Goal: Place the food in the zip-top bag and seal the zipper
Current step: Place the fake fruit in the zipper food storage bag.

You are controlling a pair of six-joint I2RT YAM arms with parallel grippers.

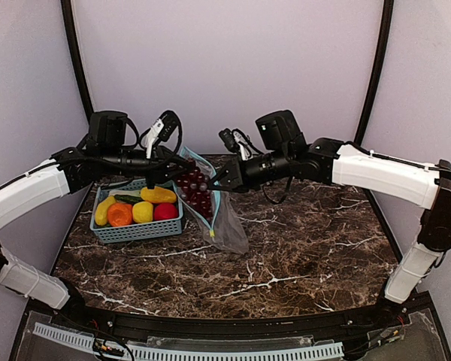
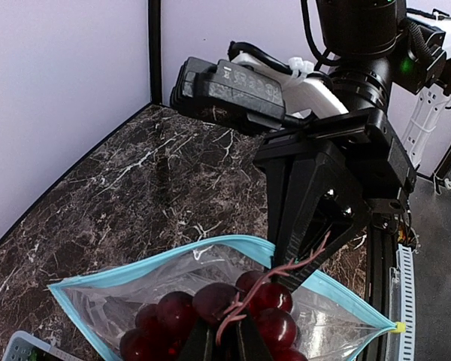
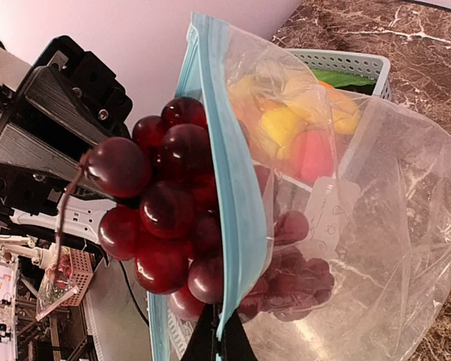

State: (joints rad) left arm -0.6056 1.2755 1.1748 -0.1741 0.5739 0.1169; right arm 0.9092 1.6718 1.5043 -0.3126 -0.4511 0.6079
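The clear zip-top bag (image 1: 224, 218) hangs in mid-table, its mouth held up and open. My right gripper (image 1: 216, 180) is shut on the teal zipper strip (image 3: 237, 203) at one side of the mouth. My left gripper (image 1: 173, 174) is shut on the stem of the purple grapes (image 1: 195, 188) and holds the bunch in the bag's mouth. In the left wrist view the grapes (image 2: 210, 312) hang between the two teal lips (image 2: 158, 265). In the right wrist view the grapes (image 3: 161, 210) sit partly inside the bag (image 3: 376, 248). Yellow, orange, red and green pieces (image 1: 139, 207) lie in the basket.
A teal lattice basket (image 1: 135, 229) stands left of the bag, touching it. The bag's white label (image 3: 327, 214) faces the right wrist camera. Dark marble table (image 1: 301, 248) stretches right and forward of the bag.
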